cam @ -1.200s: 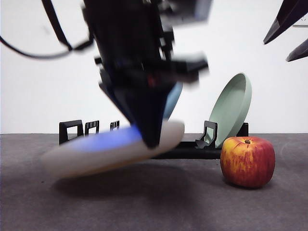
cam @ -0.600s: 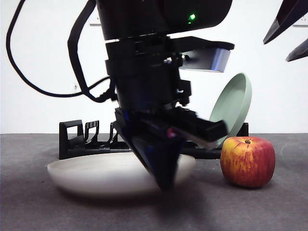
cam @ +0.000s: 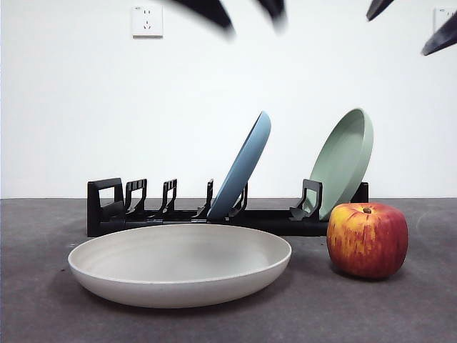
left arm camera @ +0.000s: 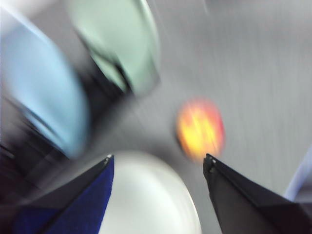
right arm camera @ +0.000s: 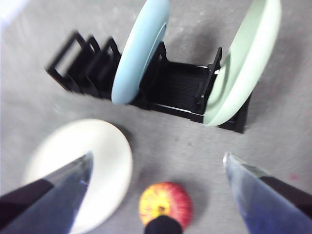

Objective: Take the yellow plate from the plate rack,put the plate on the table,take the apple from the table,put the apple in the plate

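1. I see the yellow plate (cam: pixel 180 264) lying flat on the table (cam: pixel 400 314), empty, just in front of the rack (cam: pixel 214 214).
2. The apple (cam: pixel 367 239) sits on the table beside the plate's rim, not touching it, in front of the rack's end.
3. The rack holds two plates on edge: the blue plate (cam: pixel 243 166) near the middle and the green plate (cam: pixel 344 161) at the end by the apple, both leaning the same way. The other slots hold nothing.
4. My left gripper (left arm camera: pixel 158 163) is spread wide and holds nothing; it is high above the plate and apple. Its wrist picture is badly smeared, so I read only colour blobs there.
5. My right gripper (right arm camera: pixel 158 161) is also spread and empty, above the apple; its jaws are cut off at the frame edge.
6. In the front view only black tips show along the top edge, blurred.
7. Half a second ago a big dark arm stood down on the plate's rim, hiding the blue plate; now it has lifted clear.
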